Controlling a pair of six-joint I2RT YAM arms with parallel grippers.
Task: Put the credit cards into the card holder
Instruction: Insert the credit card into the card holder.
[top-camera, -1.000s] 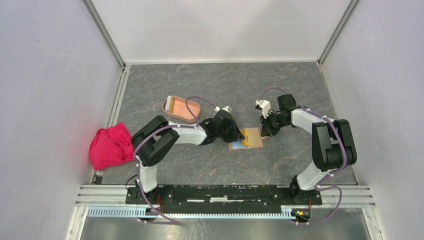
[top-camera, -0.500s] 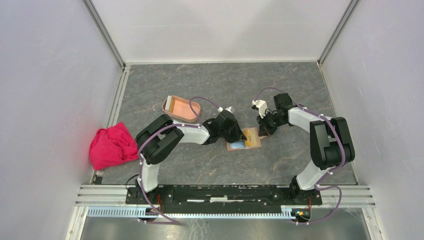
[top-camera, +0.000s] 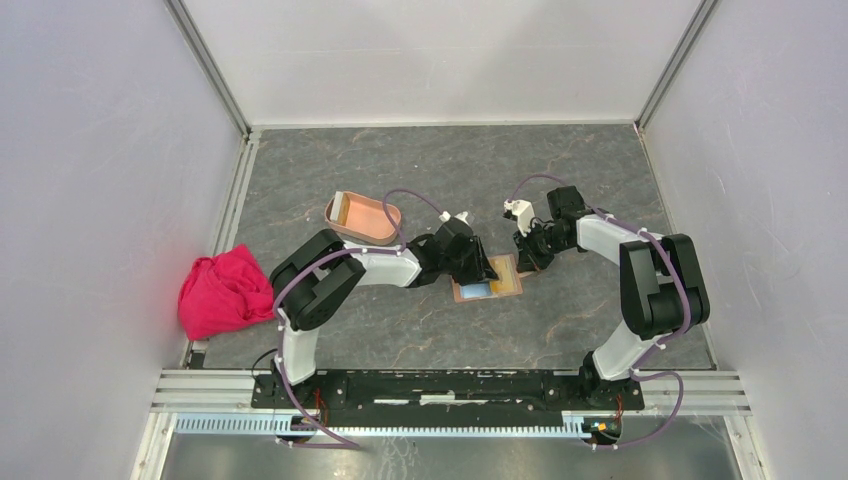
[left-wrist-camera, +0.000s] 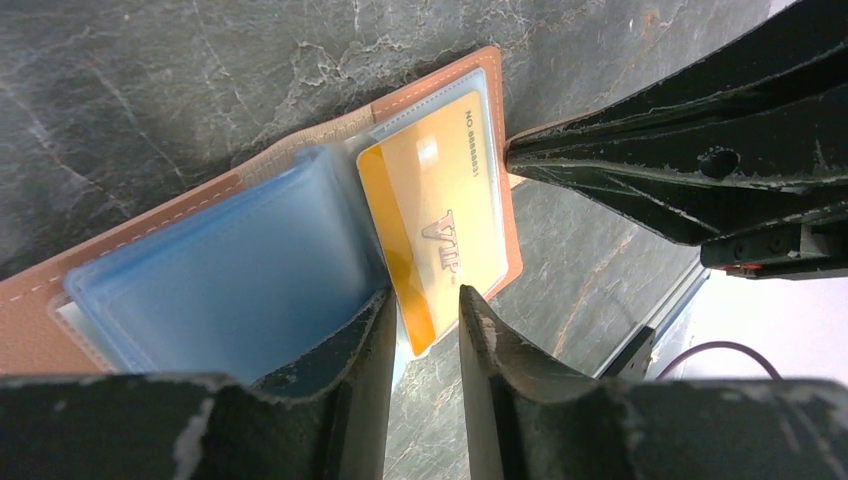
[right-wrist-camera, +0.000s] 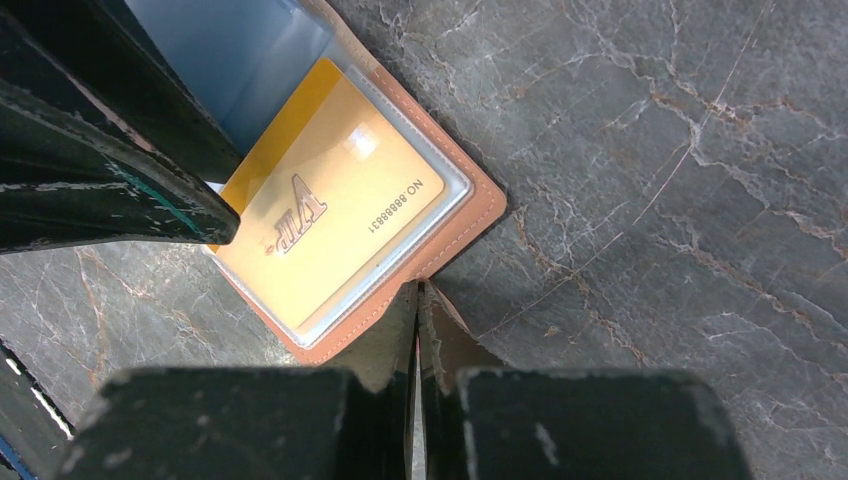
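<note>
Over the open brown wallet (left-wrist-camera: 280, 160), the left gripper (left-wrist-camera: 428, 330) stands parted, the orange VIP card (left-wrist-camera: 440, 215) lying in its sleeve between the tips. The right gripper (right-wrist-camera: 420, 300) is clenched, tips against the wallet's edge. The blue card (left-wrist-camera: 220, 260) sits alongside. The salmon tray rests well apart from the wallet.

Dark grey marbled tabletop (top-camera: 440, 165), pale veins throughout. Boxed in on three sides by plain panels: white back wall (top-camera: 440, 55), faintly lilac left wall (top-camera: 90, 180) and right wall (top-camera: 775, 180). Aluminium posts (top-camera: 205, 62) slanting up from both back corners. Slotted aluminium rail (top-camera: 200, 385) along near edge; dull metal sheet (top-camera: 450, 458) below, possibly a shelf. Lit softly, evenly.
</note>
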